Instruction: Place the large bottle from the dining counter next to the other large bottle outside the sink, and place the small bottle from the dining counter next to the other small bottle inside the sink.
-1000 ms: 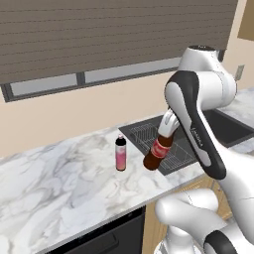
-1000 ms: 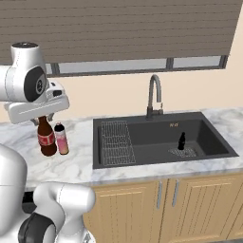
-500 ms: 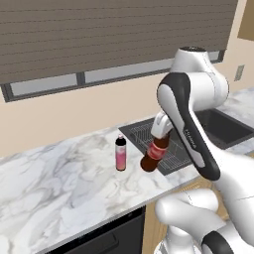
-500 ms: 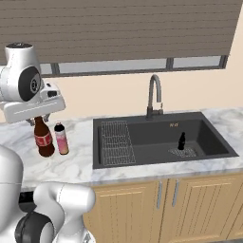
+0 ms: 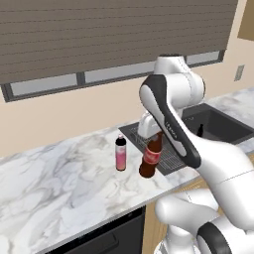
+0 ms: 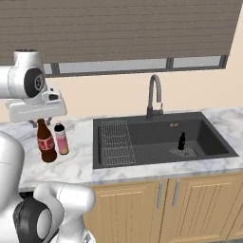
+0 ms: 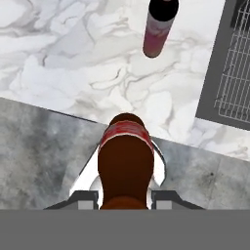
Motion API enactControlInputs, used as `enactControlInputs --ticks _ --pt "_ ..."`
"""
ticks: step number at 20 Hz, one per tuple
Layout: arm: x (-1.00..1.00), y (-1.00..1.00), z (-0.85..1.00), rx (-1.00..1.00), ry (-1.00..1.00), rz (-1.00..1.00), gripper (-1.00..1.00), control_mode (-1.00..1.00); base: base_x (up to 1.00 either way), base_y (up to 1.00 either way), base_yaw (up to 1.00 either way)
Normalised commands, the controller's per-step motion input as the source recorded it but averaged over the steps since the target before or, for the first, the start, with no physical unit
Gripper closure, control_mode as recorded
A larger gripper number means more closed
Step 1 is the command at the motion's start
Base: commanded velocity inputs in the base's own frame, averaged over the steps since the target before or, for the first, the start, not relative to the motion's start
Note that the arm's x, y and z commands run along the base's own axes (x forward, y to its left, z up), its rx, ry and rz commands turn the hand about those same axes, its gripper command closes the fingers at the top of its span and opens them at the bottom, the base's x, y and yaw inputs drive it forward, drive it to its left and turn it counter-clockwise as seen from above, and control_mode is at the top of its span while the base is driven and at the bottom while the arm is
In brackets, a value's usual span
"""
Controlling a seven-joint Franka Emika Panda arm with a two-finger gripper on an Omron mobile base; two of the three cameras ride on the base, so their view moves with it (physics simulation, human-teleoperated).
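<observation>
Along the wall under the slatted window blind runs a marble countertop [image 5: 59, 183], and set into it is the dark sink [image 6: 161, 142] with its wire rack [image 6: 115, 141] at the left end and a tall curved grey tap [image 6: 154, 97] behind. Out on the counter just left of the basin, the white Panda arm bends down over 2 bottles. Its gripper [image 5: 155, 137] is clamped on the neck of the large brown bottle [image 5: 151, 157], the one with the red label, which is held at a tilt with its base well above the marble near the counter's front edge. From the hand view the bottle's shoulder [image 7: 126, 161] sits squarely between the 2 fingers. Just beside it, toward the wall, stands the shorter pink bottle [image 5: 120, 154] with a black cap, upright, apart from the brown one. Down in the basin, near the drain, the tiny all-dark bottle [image 6: 181, 141] stands upright
</observation>
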Motion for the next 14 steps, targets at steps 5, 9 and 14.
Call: enactControlInputs --ticks 5,9,14 --pt "0.3 0.0 -0.42 0.0 0.0 -0.07 1.0 -1.0 0.0 0.0 0.0" --pt "0.22 0.0 -0.34 0.0 0.0 -0.08 1.0 -1.0 0.0 0.0 0.0" --pt "0.27 0.04 -0.16 0.0 -0.01 -0.07 1.0 -1.0 0.0 0.0 0.0"
